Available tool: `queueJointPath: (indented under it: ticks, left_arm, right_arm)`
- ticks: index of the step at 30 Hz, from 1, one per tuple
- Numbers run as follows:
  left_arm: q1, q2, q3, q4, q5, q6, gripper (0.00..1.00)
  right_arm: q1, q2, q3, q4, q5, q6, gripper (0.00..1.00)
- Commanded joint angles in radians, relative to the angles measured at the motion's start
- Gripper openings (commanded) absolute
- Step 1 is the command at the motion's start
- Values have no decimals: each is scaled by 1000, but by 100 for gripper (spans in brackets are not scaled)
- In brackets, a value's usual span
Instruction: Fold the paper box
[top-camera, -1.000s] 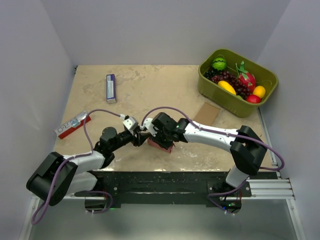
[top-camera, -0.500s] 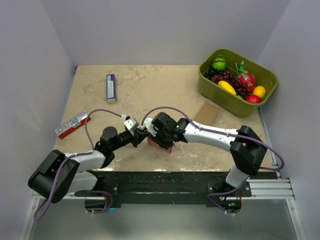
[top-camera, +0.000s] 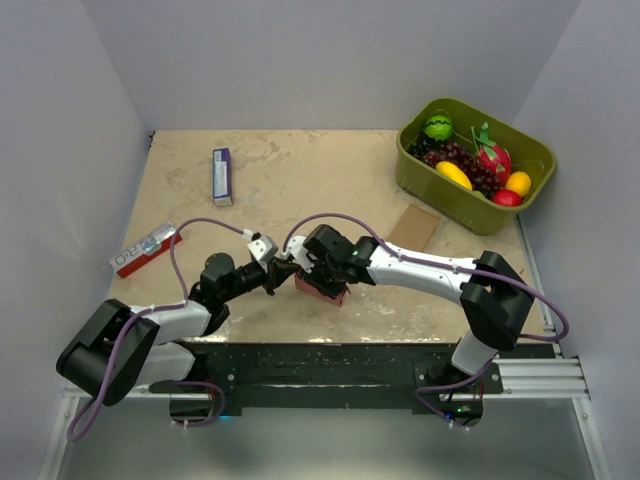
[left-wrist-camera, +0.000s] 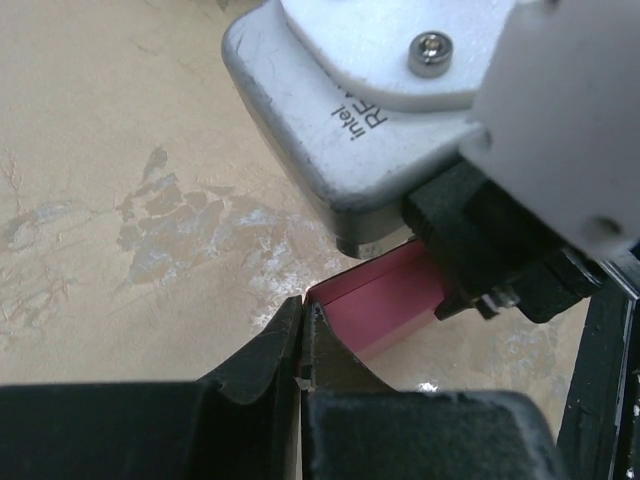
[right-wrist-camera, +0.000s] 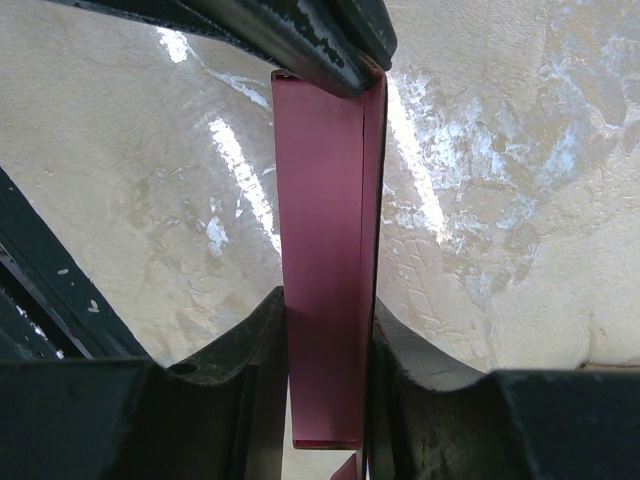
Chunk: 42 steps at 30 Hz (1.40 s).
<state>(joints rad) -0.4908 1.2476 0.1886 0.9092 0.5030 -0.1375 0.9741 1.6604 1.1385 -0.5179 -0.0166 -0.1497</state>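
Note:
The paper box (top-camera: 322, 288) is a small pink-red packet held just above the table near the front middle. My right gripper (top-camera: 318, 275) is shut on it; in the right wrist view the box (right-wrist-camera: 320, 200) stands narrow between the two pads (right-wrist-camera: 262, 380). My left gripper (top-camera: 288, 268) meets the box from the left. Its jaws (left-wrist-camera: 302, 310) are pressed together at the box's (left-wrist-camera: 390, 300) near corner, on a thin edge of the card. The left gripper's fingers (right-wrist-camera: 300, 40) cover the box's far end in the right wrist view.
A green bin (top-camera: 475, 205) of toy fruit stands at the back right, with a brown card piece (top-camera: 414, 226) lying in front of it. A blue-and-white packet (top-camera: 222, 176) lies at the back left, a red-and-white packet (top-camera: 146, 250) at the left edge.
My left gripper's jaws have closed at the box's left end. The right arm and the box have stayed where they were.

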Motion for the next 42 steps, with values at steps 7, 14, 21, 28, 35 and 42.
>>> queueJointPath:
  ticks: [7, 14, 21, 28, 35, 42]
  left_arm:
    - [3, 23, 12, 71, -6, -126, 0]
    - [-87, -25, -26, 30, -207, -174, 0]
    - [-166, -40, -74, 62, -340, -208, 0]
    - [-207, -28, -121, 123, -419, -260, 0]
    - [-239, 12, -167, 218, -465, -294, 0]
    - [-282, 73, -184, 289, -532, -289, 0]
  right_arm:
    - [-3, -4, 6, 2, 30, 2, 10]
    - [-3, 18, 14, -2, 52, 10, 10]
    - [-3, 12, 15, -5, 60, 12, 10]
    - [-3, 13, 14, -1, 60, 12, 10]
    - [-5, 13, 14, -1, 61, 12, 10]
    - [-5, 10, 12, -1, 63, 12, 10]
